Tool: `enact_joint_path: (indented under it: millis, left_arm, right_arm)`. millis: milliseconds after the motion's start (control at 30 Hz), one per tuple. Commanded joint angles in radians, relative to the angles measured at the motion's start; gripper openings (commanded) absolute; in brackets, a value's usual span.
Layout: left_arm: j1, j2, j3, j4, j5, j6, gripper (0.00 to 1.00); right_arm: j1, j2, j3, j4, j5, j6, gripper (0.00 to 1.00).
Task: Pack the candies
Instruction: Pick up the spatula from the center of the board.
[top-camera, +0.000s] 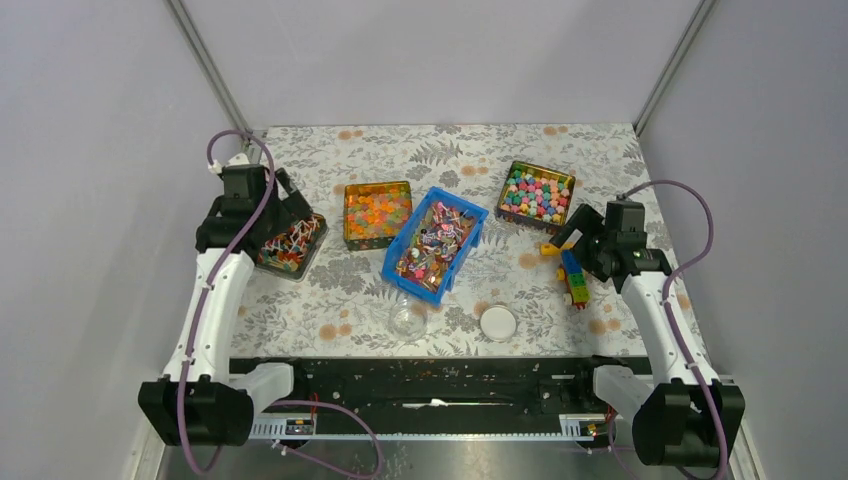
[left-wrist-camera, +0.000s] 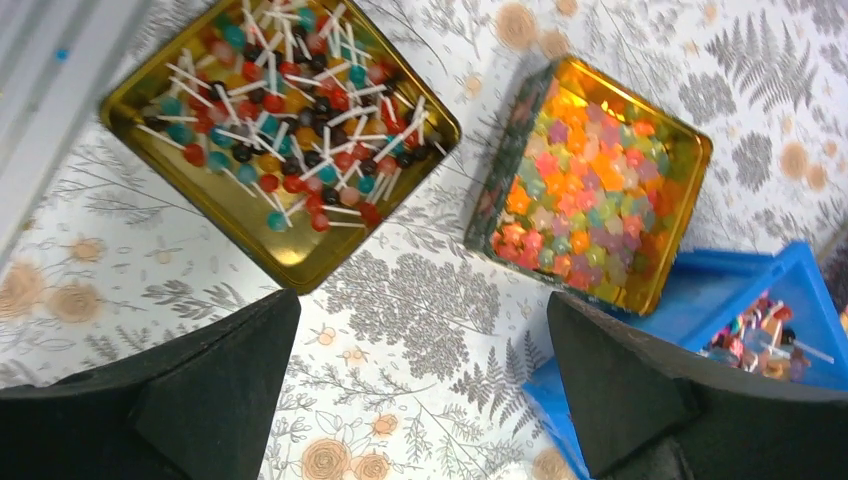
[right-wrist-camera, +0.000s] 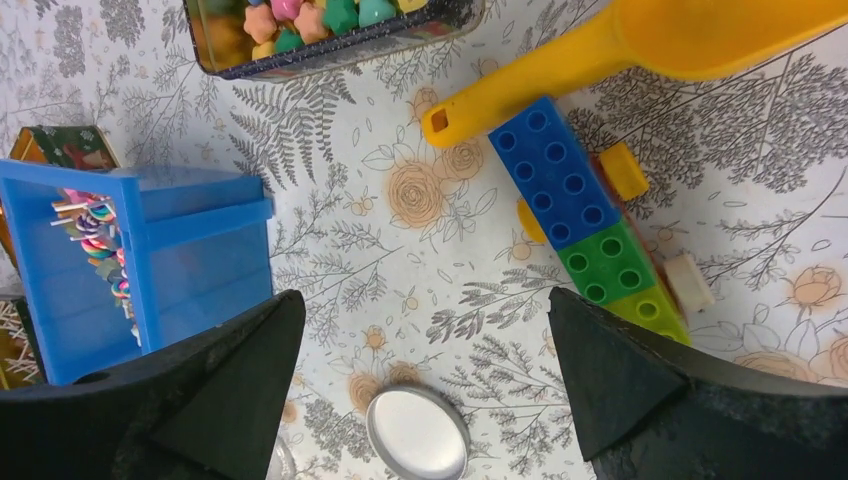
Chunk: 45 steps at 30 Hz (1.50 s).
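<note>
**Grippers spread wide, holding nothing**

Left gripper (left-wrist-camera: 420, 400) hangs near a lollipop tin (left-wrist-camera: 300, 278); right gripper (right-wrist-camera: 425, 400) hangs over toy bricks (right-wrist-camera: 575, 215). Candies (top-camera: 435, 243) fill the central blue bin (top-camera: 462, 202), between tins of orange jellies (top-camera: 347, 218) and pastel sweets (top-camera: 545, 170). Floral tablecloth (top-camera: 330, 300), grey walls (top-camera: 90, 150).

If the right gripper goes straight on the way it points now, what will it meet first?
Probably the flowered tablecloth, between the blue bin and the toy bricks. The open right gripper holds nothing. The round lid lies near that line; depth is unclear.
</note>
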Motion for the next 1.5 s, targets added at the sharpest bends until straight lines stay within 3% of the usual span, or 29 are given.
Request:
enact_joint_path:
  millis: [0,267,533,733,1067,1467]
  left_arm:
    - [0.002,0.064,0.134,-0.098,-0.149,-0.011,0.99]
    - [0.002,0.104,0.174,-0.113,-0.12,0.089,0.99]
    - [-0.018,0.126,0.151,-0.021,0.088,0.066,0.99]
    - [-0.108,0.195,0.136,0.099,0.249,-0.032,0.99]
    - [-0.339,0.305,0.249,0.17,0.322,-0.065,0.99]
    - [-0.403,0.296,0.25,0.191,0.368,-0.065,0.99]
  right_arm:
    - [-0.002,0.059,0.099,-0.089,-0.056,0.047,0.98]
    - [-0.002,0.162,0.199,-0.171,-0.051,0.008,0.99]
    - [-0.012,0.225,0.289,-0.345,0.163,0.017,0.98]
    - [-0.068,0.241,0.308,-0.373,0.164,0.03,0.99]
    - [-0.244,0.351,0.301,-0.378,0.146,0.071,0.95]
    - [-0.374,0.606,0.44,-0.394,0.23,0.036,0.87]
